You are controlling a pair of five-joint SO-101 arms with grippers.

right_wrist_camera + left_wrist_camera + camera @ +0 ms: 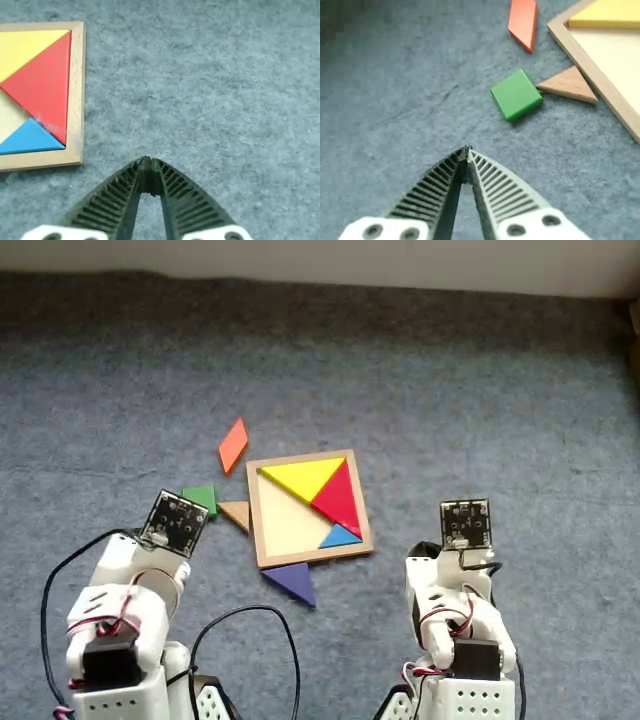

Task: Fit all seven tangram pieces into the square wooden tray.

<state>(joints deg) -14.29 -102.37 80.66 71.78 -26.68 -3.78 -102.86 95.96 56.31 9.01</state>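
Wooden tray (pixel 310 558) — square, pale-floored, holding yellow triangle (pixel 300 478), red triangle (pixel 338 502), blue triangle (pixel 339 536).

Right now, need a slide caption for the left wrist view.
Shut left gripper facing green square, wooden triangle, orange parallelogram beside tray.

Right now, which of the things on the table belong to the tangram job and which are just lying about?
For the job: wooden tray, holding the yellow triangle, red triangle and blue triangle; outside it, the orange parallelogram, green square, wooden triangle and purple triangle.
Just lying about: grey cloth, black cable.
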